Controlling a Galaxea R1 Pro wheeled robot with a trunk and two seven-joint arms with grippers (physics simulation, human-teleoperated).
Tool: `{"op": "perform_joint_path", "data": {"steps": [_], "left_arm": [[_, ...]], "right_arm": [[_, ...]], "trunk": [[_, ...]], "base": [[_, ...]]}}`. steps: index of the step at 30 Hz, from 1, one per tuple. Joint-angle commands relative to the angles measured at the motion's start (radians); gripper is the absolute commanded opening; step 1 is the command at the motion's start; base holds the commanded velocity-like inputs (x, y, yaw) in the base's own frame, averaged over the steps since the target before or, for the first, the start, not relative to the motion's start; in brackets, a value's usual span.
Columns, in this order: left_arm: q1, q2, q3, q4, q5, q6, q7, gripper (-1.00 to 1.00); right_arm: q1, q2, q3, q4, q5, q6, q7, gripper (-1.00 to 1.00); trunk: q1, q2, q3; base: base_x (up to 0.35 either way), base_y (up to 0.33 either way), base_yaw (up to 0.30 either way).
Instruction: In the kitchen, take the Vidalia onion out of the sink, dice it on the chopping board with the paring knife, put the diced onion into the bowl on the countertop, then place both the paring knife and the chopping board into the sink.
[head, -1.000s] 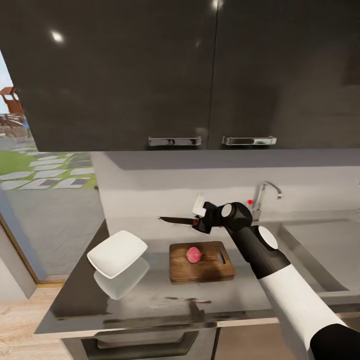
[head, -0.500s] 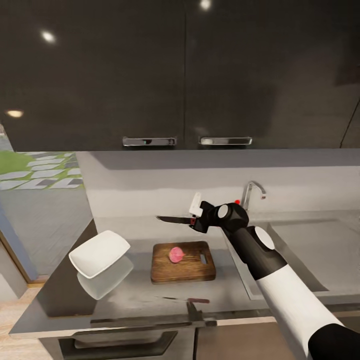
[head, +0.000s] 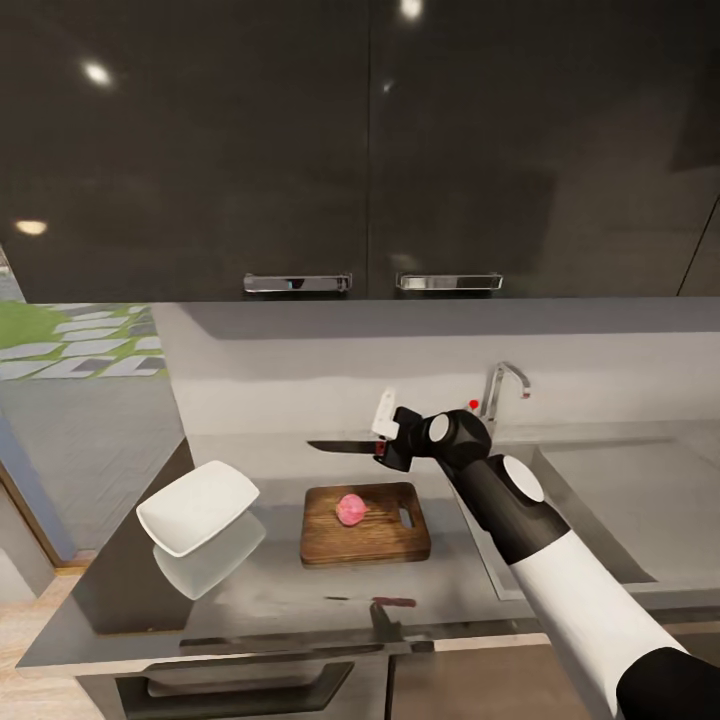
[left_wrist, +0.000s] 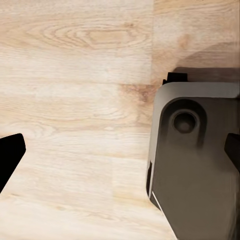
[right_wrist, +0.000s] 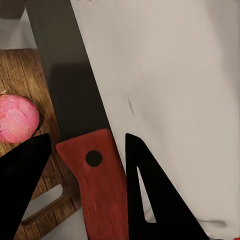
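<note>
So the right end effector (head: 385, 438) is clamped on the paring knife (head: 345, 445) by its orange-red handle, fingers closed on either side of it. The dark blade sticks out level to the left, hanging in the air above the far edge of the chopping board (head: 365, 524). In the right wrist view you get the handle (right_wrist: 97, 182) squeezed between the two black fingers (right_wrist: 150, 195), with the blade running out over the board.

The Vidalia onion (head: 350, 509) sits on the board around the middle, clear of the blade. The board lies flat on the counter (head: 270, 585), handle slot toward the right. Left of it, well apart, is the white bowl (head: 197, 506).

The sink (head: 640, 510) is on the right past the arm, tap (head: 503, 385) at the back.

The left end effector (left_wrist: 120, 160) points down at wood floor (left_wrist: 75, 75), next to a dark grey part of the robot (left_wrist: 195, 165), holding nothing, fingers spread wide.
</note>
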Motion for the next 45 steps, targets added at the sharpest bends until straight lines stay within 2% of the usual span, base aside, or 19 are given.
{"op": "perform_joint_path", "data": {"steps": [1, 12, 21, 28, 45], "left_arm": [[-0.001, -0.002, -0.008, 0.0, 0.007, 0.003, 0.002, 1.0], [0.001, -0.007, -0.008, -0.001, 0.008, -0.001, 0.004, 1.0], [0.001, -0.007, -0.008, 0.0, 0.008, 0.004, 0.005, 1.0], [0.001, -0.01, -0.008, 0.0, 0.008, 0.004, 0.005, 1.0], [0.001, -0.012, -0.007, 0.0, 0.008, 0.004, 0.005, 1.0]], "right_arm": [[-0.001, 0.0, 0.001, -0.001, 0.005, 0.004, 0.005, -1.0], [-0.001, 0.022, 0.005, 0.0, 0.002, 0.0, 0.008, -1.0], [-0.001, 0.026, 0.009, 0.0, 0.002, 0.0, 0.009, -1.0], [-0.001, 0.026, 0.069, 0.0, 0.002, 0.0, 0.005, -1.0], [-0.001, 0.023, 0.077, 0.0, 0.007, 0.0, 0.003, -1.0]], "trunk": [[0.001, -0.002, -0.001], [0.001, -0.002, -0.001], [0.001, -0.002, -0.001], [0.027, -0.051, -0.023], [0.093, -0.17, -0.077]], "base": [[0.0, 0.0, 0.0], [0.0, 0.0, 0.0], [0.0, 0.0, 0.0], [0.0, 0.0, 0.0], [0.0, 0.0, 0.0]]}}
